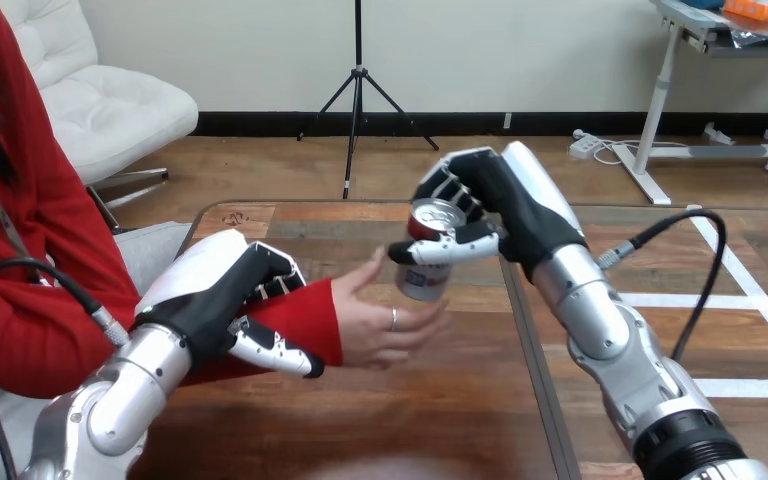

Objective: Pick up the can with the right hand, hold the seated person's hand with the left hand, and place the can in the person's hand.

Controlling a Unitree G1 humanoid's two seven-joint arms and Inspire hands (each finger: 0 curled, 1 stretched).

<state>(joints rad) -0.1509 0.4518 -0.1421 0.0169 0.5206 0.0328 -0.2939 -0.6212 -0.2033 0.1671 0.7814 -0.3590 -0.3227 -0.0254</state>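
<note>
Clamped the can (428,262) upright in curled fingers and thumb of the right hand (480,200), above the tabletop (440,420) near its far edge, just over the person's hand (385,315), palm sideways. Closed the left hand (225,300) round the person's wrist (310,318), red-sleeved.

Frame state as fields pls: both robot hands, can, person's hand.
right hand: curled round can, thumb across its front
can: upright, over person's hand; contact unclear
left hand: curled round person's wrist, on red sleeve
person's hand: open, above table
stage: can not yet released
</note>
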